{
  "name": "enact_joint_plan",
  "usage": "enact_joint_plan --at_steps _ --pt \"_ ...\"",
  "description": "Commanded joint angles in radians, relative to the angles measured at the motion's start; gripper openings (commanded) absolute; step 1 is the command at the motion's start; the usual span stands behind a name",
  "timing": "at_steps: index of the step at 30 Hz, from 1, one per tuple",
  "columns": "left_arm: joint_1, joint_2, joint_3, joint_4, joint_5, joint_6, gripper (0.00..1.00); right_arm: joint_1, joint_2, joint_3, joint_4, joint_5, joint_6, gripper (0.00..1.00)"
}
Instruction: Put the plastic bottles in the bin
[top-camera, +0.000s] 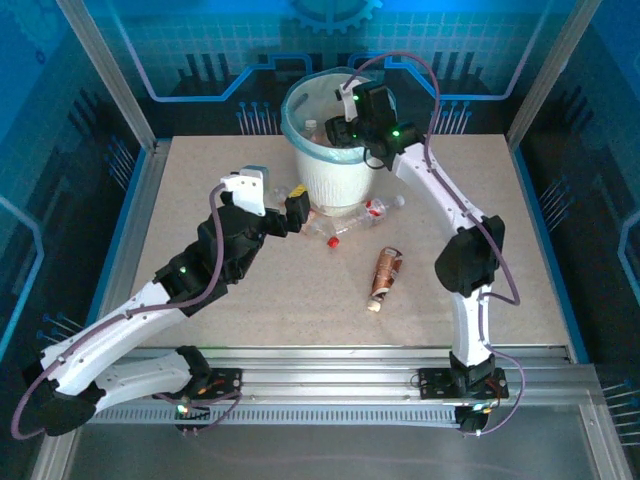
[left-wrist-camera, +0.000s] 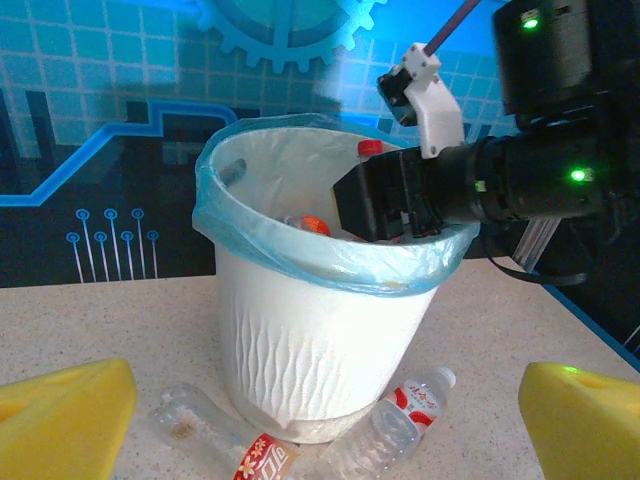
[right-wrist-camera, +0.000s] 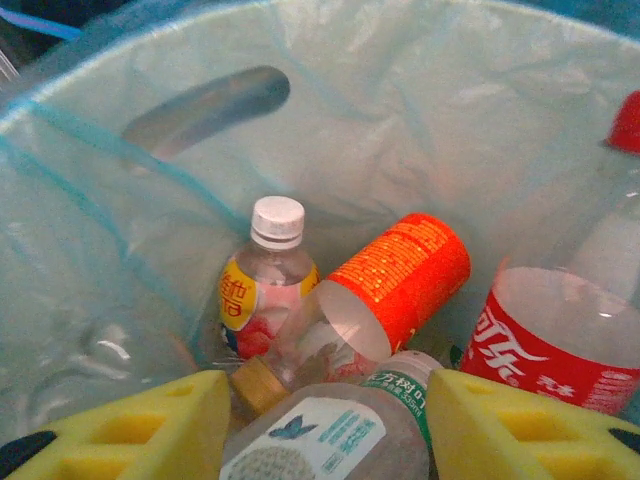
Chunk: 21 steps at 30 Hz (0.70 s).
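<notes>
Beige tabletop (top-camera: 300, 300) beneath the bin (top-camera: 335, 185), blue circuit-print walls (top-camera: 200, 40) behind.

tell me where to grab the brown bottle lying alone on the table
Grip the brown bottle across its labelled middle, coming from straight above. It lies flat on the table, alone, with its long axis running roughly near to far, so the jaws should close left to right across it.

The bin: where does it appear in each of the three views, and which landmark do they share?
Top external: bin upper centre, at the far side of the table.
Left wrist: bin centre frame, standing on the table.
Right wrist: bin seen from inside, plastic bottles at bottom.
Shared landmark: its light-blue bag liner.
</notes>
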Motion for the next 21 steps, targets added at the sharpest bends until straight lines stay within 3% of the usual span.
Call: enact_joint_plan --at_steps 1,7,13,17,21 --pt "0.011 -0.023 0.006 -0.007 0.008 -0.022 0.99 -0.004 0.057 0.123 -0.135 -0.046 0.034 0.56" --pt "0.014 -0.021 0.016 -0.015 0.01 -0.014 0.99 -0.005 0.064 0.232 -0.161 -0.113 0.073 0.58" --pt "0.015 -0.017 0.019 -0.016 0.01 -0.007 0.99 0.004 -0.029 0.249 -0.16 -0.137 0.094 0.65" --pt "0.015 0.005 0.02 -0.02 0.041 0.002 0.99 0.013 -0.166 0.102 -0.094 -0.12 0.101 0.66" --pt "0.016 0.062 0.034 -0.051 0.112 0.007 0.99 0.016 -0.368 -0.192 0.043 -0.087 0.127 0.66"
